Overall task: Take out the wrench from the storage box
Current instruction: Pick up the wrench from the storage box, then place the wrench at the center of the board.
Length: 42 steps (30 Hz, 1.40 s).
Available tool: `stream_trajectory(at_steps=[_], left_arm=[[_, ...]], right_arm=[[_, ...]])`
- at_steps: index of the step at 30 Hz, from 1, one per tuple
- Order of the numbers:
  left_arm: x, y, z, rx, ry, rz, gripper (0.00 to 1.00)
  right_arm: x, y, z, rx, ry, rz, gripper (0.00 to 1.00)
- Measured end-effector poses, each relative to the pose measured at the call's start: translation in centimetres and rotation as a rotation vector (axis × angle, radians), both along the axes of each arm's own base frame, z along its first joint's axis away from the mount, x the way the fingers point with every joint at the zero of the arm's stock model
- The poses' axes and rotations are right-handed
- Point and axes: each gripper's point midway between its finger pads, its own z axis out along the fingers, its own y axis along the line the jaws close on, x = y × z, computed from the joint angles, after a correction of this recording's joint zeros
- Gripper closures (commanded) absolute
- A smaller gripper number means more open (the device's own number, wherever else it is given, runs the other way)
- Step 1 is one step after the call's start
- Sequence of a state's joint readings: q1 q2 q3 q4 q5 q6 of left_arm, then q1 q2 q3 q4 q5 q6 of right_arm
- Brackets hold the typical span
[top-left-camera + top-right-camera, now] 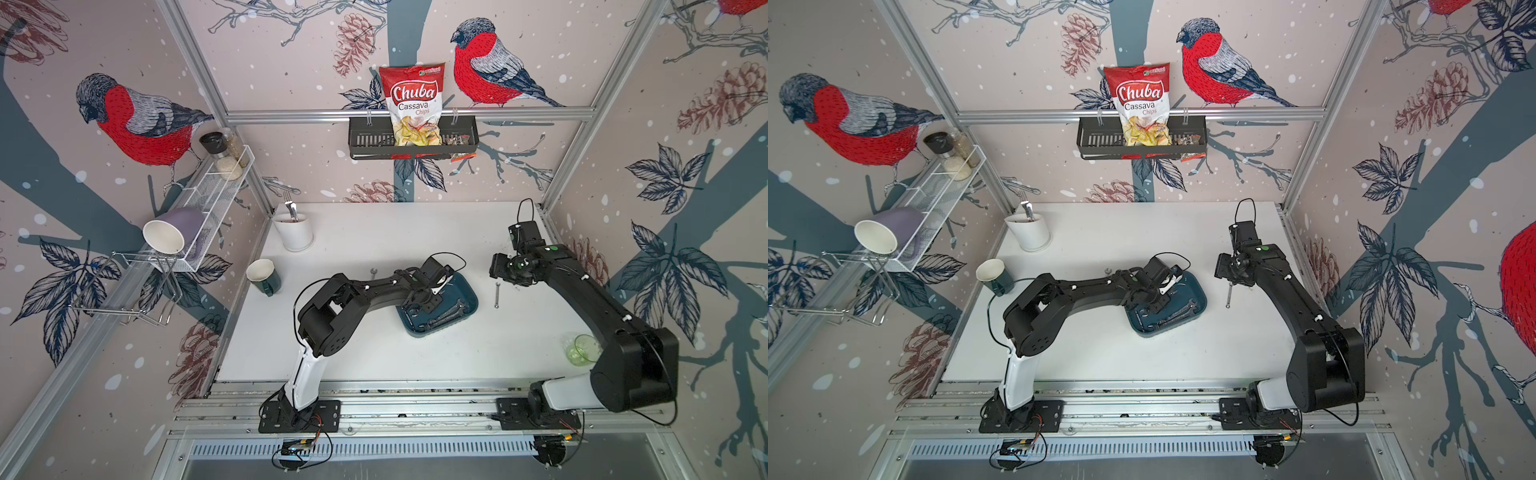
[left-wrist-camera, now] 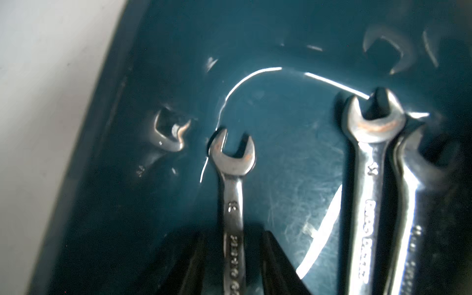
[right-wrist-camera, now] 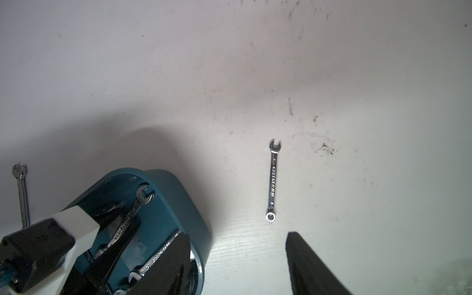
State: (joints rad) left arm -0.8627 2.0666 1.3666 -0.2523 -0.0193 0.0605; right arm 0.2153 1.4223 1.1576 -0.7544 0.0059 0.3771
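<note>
The teal storage box (image 1: 466, 291) (image 1: 1197, 293) lies mid-table in both top views. My left gripper (image 1: 420, 306) (image 2: 233, 232) reaches down into it. Its jaws stand narrowly open on either side of the shank of a small wrench (image 2: 233, 194), with a thin gap on each side. Two larger wrenches (image 2: 370, 194) (image 1: 448, 313) lie side by side further along the box floor. My right gripper (image 1: 509, 277) (image 3: 237, 235) hangs open and empty above the table, right of the box. A small wrench (image 3: 272, 181) (image 1: 496, 295) lies on the table near it.
Another wrench (image 1: 373, 273) (image 3: 21, 194) lies on the table left of the box, behind my left arm. A dark green mug (image 1: 264, 277) and a white utensil pot (image 1: 294, 232) stand at the left. A green glass (image 1: 582, 350) sits by my right arm. A black wall basket (image 1: 365, 143) holds a chips bag.
</note>
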Motion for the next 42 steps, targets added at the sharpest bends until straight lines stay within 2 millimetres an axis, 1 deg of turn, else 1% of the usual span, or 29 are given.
stream_trajectory(at_steps=[2,7,11,13,15,17,21,23,25,28,30,32,33,35,39,42], left_arm=[[0.0,-0.1,-0.1,-0.007,-0.008,-0.002,0.8],[-0.2,0.0,0.1,-0.019,-0.015,-0.004,0.85],[-0.5,0.3,0.5,-0.007,-0.004,-0.004,0.85],[-0.7,0.6,1.0,0.001,0.001,-0.005,0.85],[-0.7,0.5,2.2,-0.009,-0.008,-0.006,0.85],[-0.4,0.2,3.8,-0.033,-0.028,-0.006,0.85],[0.2,-0.7,7.6,-0.103,-0.073,-0.012,0.85],[0.4,-0.7,9.1,-0.126,-0.09,-0.008,0.86],[0.9,-0.2,10.5,-0.145,-0.105,0.008,0.88],[2.4,1.5,12.5,-0.171,-0.13,0.07,0.9],[3.7,3.3,13.5,-0.179,-0.155,0.139,0.89],[5.0,5.4,13.9,-0.173,-0.174,0.214,0.89],[5.5,6.6,13.8,-0.17,-0.175,0.257,0.88],[6.3,8.7,13.1,-0.155,-0.171,0.331,0.87],[7.2,12.8,10.6,-0.109,-0.147,0.484,0.86],[7.1,14.4,8.5,-0.1,-0.112,0.561,0.87]], right_arm=[[0.1,0.1,0.2,0.007,-0.005,0.003,0.35],[0.2,0.2,0.5,0.01,-0.01,0.003,0.35],[0.2,0.3,0.5,0.015,-0.01,0.006,0.35],[0.2,0.3,0.6,0.016,-0.013,0.006,0.35],[0.1,0.3,0.9,0.018,-0.02,0.006,0.35],[0.0,0.3,1.2,0.022,-0.028,0.002,0.35],[-0.1,0.2,1.9,0.033,-0.048,-0.007,0.35],[-0.1,0.2,2.1,0.036,-0.056,-0.007,0.35],[-0.1,0.2,2.4,0.038,-0.063,-0.008,0.35],[-0.2,0.3,2.6,0.048,-0.067,-0.004,0.35],[-0.3,0.5,2.7,0.058,-0.07,0.001,0.35],[-0.3,0.6,3.0,0.066,-0.075,0.004,0.35],[-0.4,0.8,3.0,0.07,-0.077,0.007,0.35],[-0.5,1.0,3.0,0.078,-0.075,0.015,0.35],[-0.7,1.4,2.8,0.084,-0.067,0.025,0.35],[-0.8,1.5,2.5,0.083,-0.059,0.028,0.35]])
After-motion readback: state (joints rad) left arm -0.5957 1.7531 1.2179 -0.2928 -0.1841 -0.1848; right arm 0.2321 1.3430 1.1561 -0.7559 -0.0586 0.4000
